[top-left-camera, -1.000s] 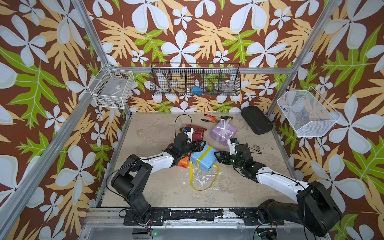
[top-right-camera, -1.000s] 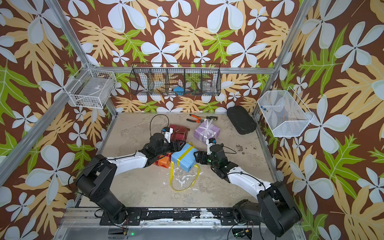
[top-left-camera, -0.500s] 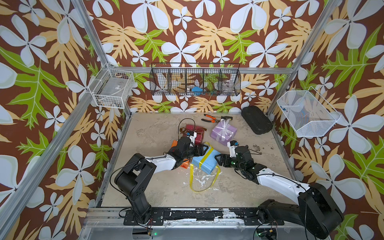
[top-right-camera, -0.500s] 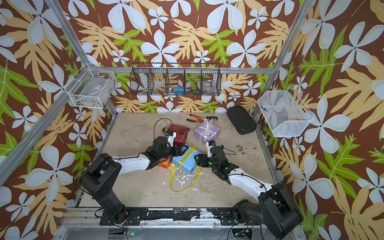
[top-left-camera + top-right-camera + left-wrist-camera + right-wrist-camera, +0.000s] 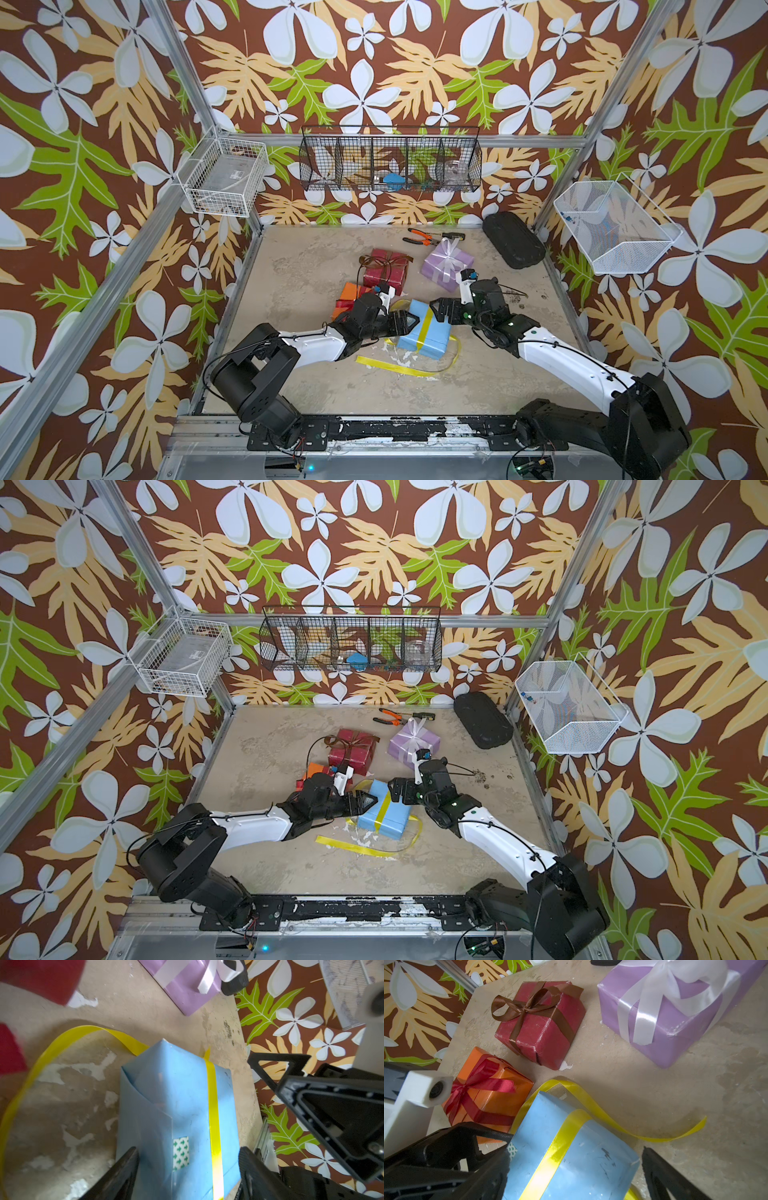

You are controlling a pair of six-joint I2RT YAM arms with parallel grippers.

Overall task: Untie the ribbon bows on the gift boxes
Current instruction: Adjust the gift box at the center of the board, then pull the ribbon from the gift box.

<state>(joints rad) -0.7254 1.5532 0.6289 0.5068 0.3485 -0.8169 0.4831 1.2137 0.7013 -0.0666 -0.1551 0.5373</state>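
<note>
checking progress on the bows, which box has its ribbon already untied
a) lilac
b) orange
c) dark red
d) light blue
d: the yellow ribbon round the light blue box has no bow, and its loose ends trail over the table, while the brown bow, white bow and red bow are tied.

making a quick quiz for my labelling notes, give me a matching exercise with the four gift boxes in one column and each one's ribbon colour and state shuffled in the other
Boxes
1. light blue box
2. orange box
3. dark red box
4. lilac box

Ribbons
a. brown ribbon, tied in a bow
b. yellow ribbon, no bow, ends trailing loose
c. white ribbon, tied in a bow
d. red ribbon, tied in a bow

Pairs: 1-b, 2-d, 3-a, 4-c
</note>
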